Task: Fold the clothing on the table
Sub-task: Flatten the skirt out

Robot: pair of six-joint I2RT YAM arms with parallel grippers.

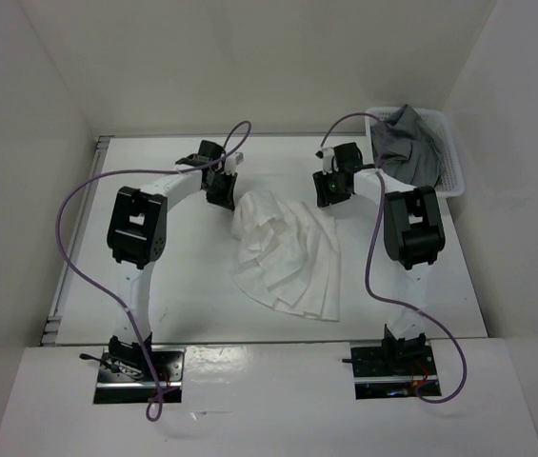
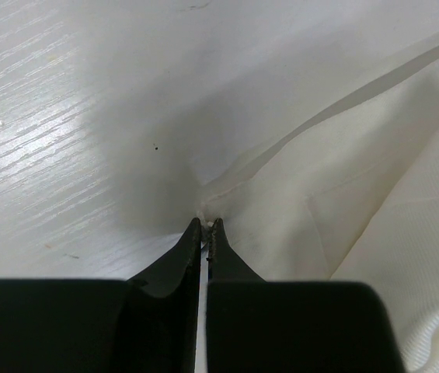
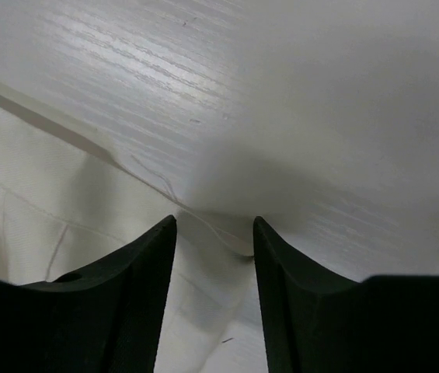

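The clothing (image 1: pixel 288 257), a white pleated skirt, lies fanned out mid-table (image 1: pixel 173 286), its narrow end toward the far side. My left gripper (image 1: pixel 223 195) is at the skirt's far left corner. In the left wrist view it (image 2: pixel 206 223) is shut on a pinch of the clothing's (image 2: pixel 343 194) edge. My right gripper (image 1: pixel 330 195) is at the far right corner. The right wrist view shows it (image 3: pixel 213 221) open, its fingers standing either side of a raised fold of the clothing (image 3: pixel 33 194), just above the table (image 3: pixel 320 116).
A white mesh basket (image 1: pixel 451 167) at the far right corner holds a grey garment (image 1: pixel 407 143). A metal rail (image 1: pixel 69 276) runs along the table's left edge. White walls close in the table on three sides.
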